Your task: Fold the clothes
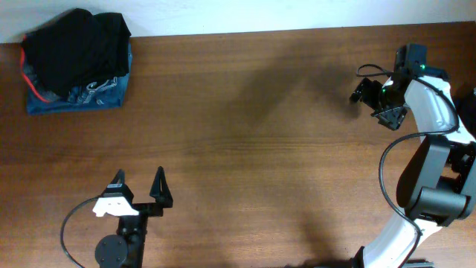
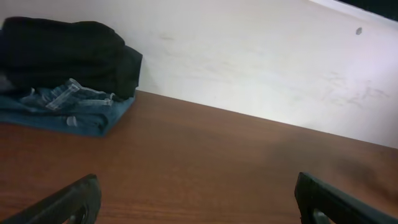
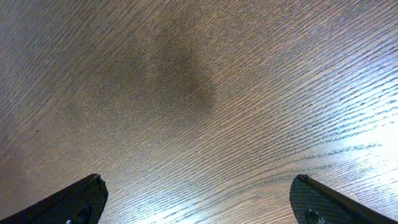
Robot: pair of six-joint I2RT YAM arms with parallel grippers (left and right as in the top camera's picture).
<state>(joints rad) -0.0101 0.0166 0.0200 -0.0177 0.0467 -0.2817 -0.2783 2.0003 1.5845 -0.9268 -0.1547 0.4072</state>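
Note:
The clothes (image 1: 74,52) lie in a pile at the table's far left corner: a black garment on top, a blue piece with a pale pattern (image 1: 93,95) under it, and a red edge showing at the left. The left wrist view has the pile (image 2: 68,56) at its upper left, by the pale wall. My left gripper (image 1: 139,176) stands open near the front edge, well short of the pile, with nothing between its fingers (image 2: 74,199). Far from the clothes at the right side, my right gripper (image 1: 374,106) is open over bare wood, and its wrist view (image 3: 198,183) shows only table.
The brown wooden table (image 1: 260,149) stretches between the two arms. A pale wall (image 2: 261,62) runs along its far edge behind the pile. The right arm's white and black links (image 1: 431,171) stand along the right edge, with a black cable looping beside them.

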